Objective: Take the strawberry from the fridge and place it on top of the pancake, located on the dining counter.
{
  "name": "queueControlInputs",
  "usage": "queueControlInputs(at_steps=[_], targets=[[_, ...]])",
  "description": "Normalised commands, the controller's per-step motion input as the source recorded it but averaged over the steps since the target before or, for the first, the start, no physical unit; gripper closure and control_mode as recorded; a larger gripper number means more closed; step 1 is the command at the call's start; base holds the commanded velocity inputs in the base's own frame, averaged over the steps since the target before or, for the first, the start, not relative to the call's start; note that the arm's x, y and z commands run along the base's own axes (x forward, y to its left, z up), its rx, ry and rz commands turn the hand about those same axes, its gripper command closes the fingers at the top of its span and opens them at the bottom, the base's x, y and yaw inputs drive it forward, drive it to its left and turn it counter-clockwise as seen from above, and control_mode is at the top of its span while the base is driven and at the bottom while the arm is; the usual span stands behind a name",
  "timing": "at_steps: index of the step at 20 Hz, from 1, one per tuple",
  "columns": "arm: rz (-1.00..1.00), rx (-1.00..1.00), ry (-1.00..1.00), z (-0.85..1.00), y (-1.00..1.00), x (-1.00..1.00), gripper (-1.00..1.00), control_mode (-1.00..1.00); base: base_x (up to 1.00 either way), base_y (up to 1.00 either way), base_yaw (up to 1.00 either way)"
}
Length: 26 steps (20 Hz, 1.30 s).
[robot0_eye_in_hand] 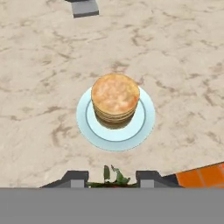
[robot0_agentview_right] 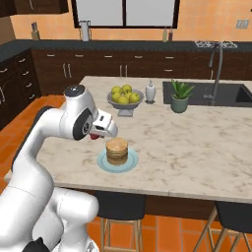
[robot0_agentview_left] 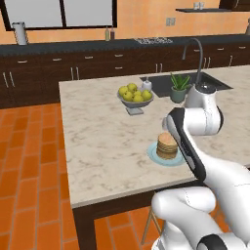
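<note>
The pancake (robot0_eye_in_hand: 115, 99) stack sits on a pale blue plate (robot0_eye_in_hand: 144, 127) on the beige dining counter (robot0_eye_in_hand: 43, 65). My gripper (robot0_eye_in_hand: 113, 178) is shut on the strawberry (robot0_eye_in_hand: 114, 176), whose green leaves show between the fingertips, and it hovers above the counter's near edge, just short of the plate. From the right base, the gripper (robot0_agentview_right: 94, 135) hangs left of and slightly above the pancake (robot0_agentview_right: 117, 150), with the red strawberry (robot0_agentview_right: 92, 137) at its tip. In the left base view my arm crosses beside the pancake (robot0_agentview_left: 167, 145). The fridge is out of view.
A bowl of yellow-green fruit (robot0_agentview_right: 124, 97) stands behind the plate, with a white bottle (robot0_agentview_right: 150, 91) and a potted plant (robot0_agentview_right: 180, 96) beside the sink (robot0_agentview_right: 231, 93). Dark stools (robot0_agentview_right: 120, 206) are tucked under the counter's near edge. Orange floor tiles lie to the left.
</note>
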Motion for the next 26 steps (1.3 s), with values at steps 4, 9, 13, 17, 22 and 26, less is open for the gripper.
queueControlInputs(at_steps=[4, 9, 13, 17, 22, 26], targets=[[-0.06, 0.0, 0.07, -0.23, -0.33, 0.9, 1.0, -1.0, 0.0, 0.0, 0.0], [0.0, 0.0, 0.0, -0.55, -0.01, 0.37, 1.0, -1.0, 0.0, 0.0, 0.0], [0.0, 0.0, -0.01, -0.54, 0.0, 0.1, 1.0, -1.0, 0.0, 0.0, 0.0], [0.0, 0.0, 0.0, -0.31, 0.0, 0.27, 1.0, -1.0, 0.0, 0.0, 0.0], [0.0, 0.0, 0.0, -0.19, 0.0, 0.36, 1.0, -1.0, 0.0, 0.0, 0.0], [0.0, 0.0, 0.01, -0.2, -0.01, 0.2, 1.0, -1.0, 0.0, 0.0, 0.0]])
